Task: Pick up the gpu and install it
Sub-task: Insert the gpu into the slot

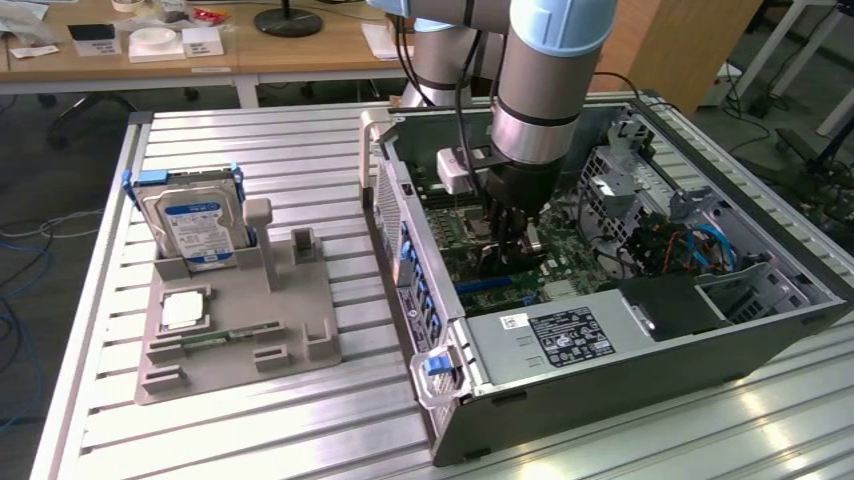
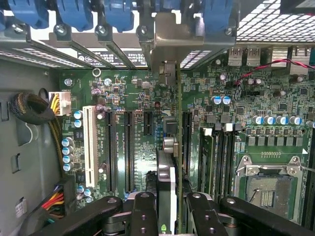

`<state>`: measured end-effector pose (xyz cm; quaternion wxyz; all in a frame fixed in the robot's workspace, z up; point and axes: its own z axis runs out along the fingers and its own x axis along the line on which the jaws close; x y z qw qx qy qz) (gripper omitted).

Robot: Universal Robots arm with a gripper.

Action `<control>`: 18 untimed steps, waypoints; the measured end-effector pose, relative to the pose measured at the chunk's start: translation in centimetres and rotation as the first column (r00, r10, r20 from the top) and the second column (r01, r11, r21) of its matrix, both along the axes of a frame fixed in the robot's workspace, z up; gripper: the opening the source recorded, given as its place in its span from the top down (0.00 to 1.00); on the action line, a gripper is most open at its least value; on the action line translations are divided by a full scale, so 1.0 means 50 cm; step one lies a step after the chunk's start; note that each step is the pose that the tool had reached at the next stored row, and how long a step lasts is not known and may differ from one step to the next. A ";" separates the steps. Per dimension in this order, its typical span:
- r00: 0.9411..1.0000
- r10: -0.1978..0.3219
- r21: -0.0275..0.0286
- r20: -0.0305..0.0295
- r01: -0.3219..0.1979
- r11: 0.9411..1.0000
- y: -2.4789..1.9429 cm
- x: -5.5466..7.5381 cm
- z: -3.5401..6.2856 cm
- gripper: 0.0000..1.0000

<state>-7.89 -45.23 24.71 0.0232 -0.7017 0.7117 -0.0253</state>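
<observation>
I saw wooden desks [image 1: 200, 55] behind the ribbed metal table [image 1: 240, 140]. On that table lay the open computer case [image 1: 747, 340], beside a grey holder tray [image 1: 227, 340] carrying 1 hard drive [image 1: 198, 228]. Inside the case, my gripper [image 2: 170, 206] was clamped on the gpu [image 2: 167, 147], held edge-on above the motherboard [image 2: 133, 98].

Labels on the hard drive [image 1: 198, 228] and power supply [image 1: 567, 338] are illegible.

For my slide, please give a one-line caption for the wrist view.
Gripper holding the gpu edge-on above the motherboard slots inside the open computer case.
</observation>
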 end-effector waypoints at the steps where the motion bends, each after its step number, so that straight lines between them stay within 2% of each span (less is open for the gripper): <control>1: 1.000 0.000 0.000 0.000 0.000 1.000 0.0000 0.000 0.000 0.72; 18: 1.000 0.000 0.000 0.000 0.000 1.000 -0.0001 -0.004 -0.009 0.72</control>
